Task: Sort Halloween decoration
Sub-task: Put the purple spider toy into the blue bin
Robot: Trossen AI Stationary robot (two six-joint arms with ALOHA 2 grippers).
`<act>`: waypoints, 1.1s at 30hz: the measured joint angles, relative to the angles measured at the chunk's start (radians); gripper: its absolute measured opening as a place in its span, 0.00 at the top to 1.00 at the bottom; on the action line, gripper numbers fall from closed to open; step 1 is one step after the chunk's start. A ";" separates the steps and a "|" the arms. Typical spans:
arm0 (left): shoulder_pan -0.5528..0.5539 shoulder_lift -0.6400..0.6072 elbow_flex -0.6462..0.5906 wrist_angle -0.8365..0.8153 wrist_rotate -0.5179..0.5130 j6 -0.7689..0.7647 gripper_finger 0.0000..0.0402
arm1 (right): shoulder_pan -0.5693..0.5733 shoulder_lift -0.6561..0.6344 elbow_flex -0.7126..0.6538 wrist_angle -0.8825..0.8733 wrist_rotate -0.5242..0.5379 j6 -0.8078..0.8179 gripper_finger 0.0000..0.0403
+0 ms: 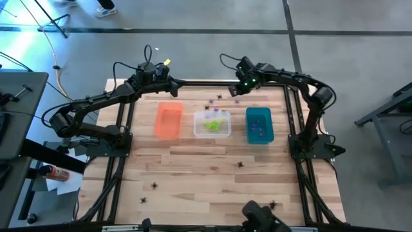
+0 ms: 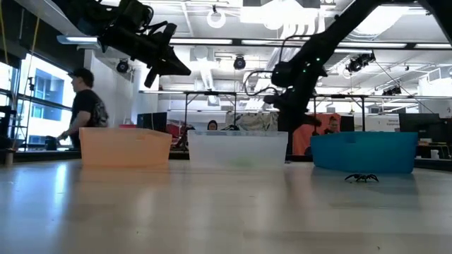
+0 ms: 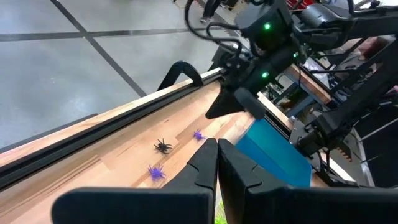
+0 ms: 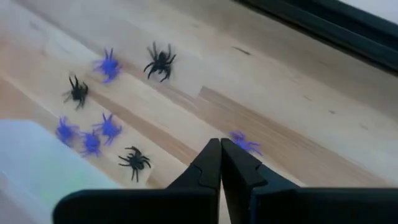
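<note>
- High view: three bins stand in a row across the middle of the wooden surface [image 1: 212,167], orange bin [image 1: 168,120], clear bin [image 1: 212,124] and teal bin [image 1: 259,124], with bare wood between them.
- The far edge strip behind the bins is narrow; the wide open stretch lies on the near side of the row, with only a few black spiders [image 1: 241,164] scattered well apart.
- Dark frame rails run down both side edges of the surface.
- The left claw [image 1: 172,82] hangs above the far edge behind the orange bin, fingers pressed together, holding nothing.
- The right claw [image 4: 220,144] is low over the far strip behind the clear and teal bins, fingers together and empty, its tips just beside a purple spider [image 4: 245,143].
- Right wrist view: more purple spiders [image 4: 108,65] and black ones [image 4: 160,60] lie loose on the wood near the clear bin's corner.
- Green pieces [image 1: 211,122] sit in the clear bin; purple ones [image 1: 257,131] in the teal.
</note>
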 joint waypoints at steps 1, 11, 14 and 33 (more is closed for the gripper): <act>0.000 0.000 0.000 0.000 0.000 -0.004 1.00 | 0.009 0.012 0.013 -0.010 0.006 -0.025 0.97; 0.000 0.000 0.000 0.000 0.000 -0.004 1.00 | 0.035 0.060 0.034 -0.069 0.049 -0.118 0.59; -0.001 0.000 0.000 -0.001 0.001 -0.013 1.00 | 0.040 0.080 0.034 -0.053 0.075 -0.123 0.50; -0.001 0.000 0.000 -0.001 0.001 -0.076 1.00 | 0.067 0.174 0.035 -0.016 0.148 -0.208 0.46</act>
